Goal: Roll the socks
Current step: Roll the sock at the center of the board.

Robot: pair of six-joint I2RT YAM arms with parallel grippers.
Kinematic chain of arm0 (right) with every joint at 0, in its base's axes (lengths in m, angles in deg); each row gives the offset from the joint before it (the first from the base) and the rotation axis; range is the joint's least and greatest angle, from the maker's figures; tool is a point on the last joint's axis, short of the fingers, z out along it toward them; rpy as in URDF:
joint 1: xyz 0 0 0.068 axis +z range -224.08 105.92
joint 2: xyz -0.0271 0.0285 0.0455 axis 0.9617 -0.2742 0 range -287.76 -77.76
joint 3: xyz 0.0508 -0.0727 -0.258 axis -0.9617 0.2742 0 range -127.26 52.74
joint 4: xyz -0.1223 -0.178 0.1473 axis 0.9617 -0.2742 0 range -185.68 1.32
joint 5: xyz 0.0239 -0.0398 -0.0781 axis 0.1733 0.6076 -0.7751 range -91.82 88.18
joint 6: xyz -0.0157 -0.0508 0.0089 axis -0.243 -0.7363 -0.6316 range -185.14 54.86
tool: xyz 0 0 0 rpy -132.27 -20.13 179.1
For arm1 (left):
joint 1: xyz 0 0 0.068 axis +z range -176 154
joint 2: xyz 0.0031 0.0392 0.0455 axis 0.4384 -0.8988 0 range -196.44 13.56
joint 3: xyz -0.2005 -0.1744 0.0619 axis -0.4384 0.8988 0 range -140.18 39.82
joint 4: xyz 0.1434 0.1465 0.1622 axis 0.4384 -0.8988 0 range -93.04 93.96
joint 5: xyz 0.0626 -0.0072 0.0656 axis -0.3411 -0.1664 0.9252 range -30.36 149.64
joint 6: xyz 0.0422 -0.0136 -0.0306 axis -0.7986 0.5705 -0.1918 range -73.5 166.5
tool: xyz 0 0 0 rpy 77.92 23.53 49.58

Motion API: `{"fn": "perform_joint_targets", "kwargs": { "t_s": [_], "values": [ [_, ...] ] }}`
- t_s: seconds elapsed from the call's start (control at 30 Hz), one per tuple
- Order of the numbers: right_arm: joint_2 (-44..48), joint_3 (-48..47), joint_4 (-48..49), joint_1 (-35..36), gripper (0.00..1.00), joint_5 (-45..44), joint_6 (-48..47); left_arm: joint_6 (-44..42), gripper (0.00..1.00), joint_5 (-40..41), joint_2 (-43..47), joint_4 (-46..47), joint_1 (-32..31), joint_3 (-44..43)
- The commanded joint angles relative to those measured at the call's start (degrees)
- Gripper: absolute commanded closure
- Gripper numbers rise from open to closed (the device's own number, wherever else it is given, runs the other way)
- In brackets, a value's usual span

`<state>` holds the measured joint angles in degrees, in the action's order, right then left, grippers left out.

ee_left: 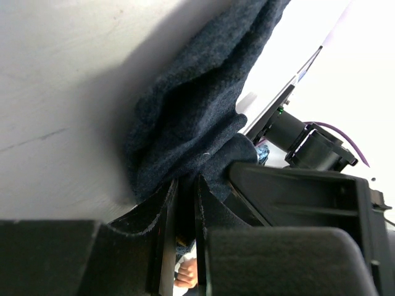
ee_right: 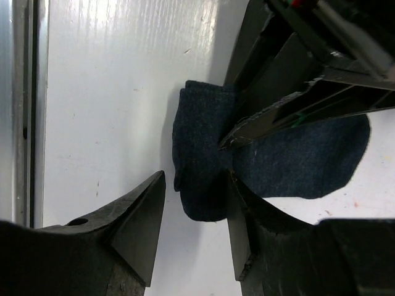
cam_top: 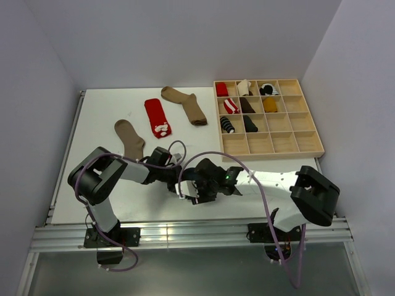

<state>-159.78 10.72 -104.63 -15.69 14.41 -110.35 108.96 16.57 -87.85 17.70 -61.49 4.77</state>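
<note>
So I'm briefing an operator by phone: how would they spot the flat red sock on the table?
Start at the wooden tray on the right of the white table, then look left. Three socks lie flat there; the red sock is the middle one, between one brown sock and another. Only it is bright red, with a white motif at its near end.

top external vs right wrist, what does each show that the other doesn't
Only top external: the red sock, two brown socks and the wooden tray holding rolled socks. Only right wrist: the folded navy sock, the right gripper with fingers open astride its folded end, the left gripper with fingers gripping it. Both: the white table.
</note>
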Motion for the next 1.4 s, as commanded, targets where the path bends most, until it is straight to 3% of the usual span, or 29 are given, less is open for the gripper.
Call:
{"fn": "perform_joint_targets", "kwargs": {
  "t_s": [0.0,0.17,0.33,0.4,0.57,0.93,1.1,1.2,1.37],
  "values": [
    [-2.09,-2.27,-1.89,0.58,0.49,-1.2,0.82,-2.6,0.99,5.63,-2.83,-7.15,-0.11,1.21],
    [-4.9,-3.68,-1.81,0.58,0.52,-2.7,1.44,-2.43,0.97,5.19,-2.83,-6.62,-0.2,1.03],
    [-8.06,-7.18,-5.75,-0.29,0.75,-0.6,1.62,-1.55,0.91,5.27,-1.43,-5.74,-0.11,1.74],
    [-9.38,-9.3,-10.32,-1.95,0.79,1.69,1.62,-0.5,0.89,6.06,-0.55,-5.48,-0.11,2.09],
    [-15.7,-17.64,-22.44,-7.76,0.8,12.06,-0.22,6.27,0.77,6.59,3.49,3.46,-0.2,6.12],
    [-35.92,-38.11,-44.51,-19.54,0.81,24.02,-5.85,7.24,0.65,21.25,15.17,6.39,-0.2,12.01],
    [-41.63,-43.66,-50.14,-20.25,0.8,24.29,-5.59,2.59,0.65,27.24,22.03,4.55,-0.29,13.6],
    [-44.09,-46.83,-52.25,-20.25,0.8,24.47,-4.98,-0.66,0.64,32.6,31.31,3.92,-0.72,16.05],
    [-47.79,-51.67,-56.12,-20.33,0.78,25.17,-4.62,-11.55,0.63,42.08,39.96,2.79,-5.81,16.59]
  ]
}}
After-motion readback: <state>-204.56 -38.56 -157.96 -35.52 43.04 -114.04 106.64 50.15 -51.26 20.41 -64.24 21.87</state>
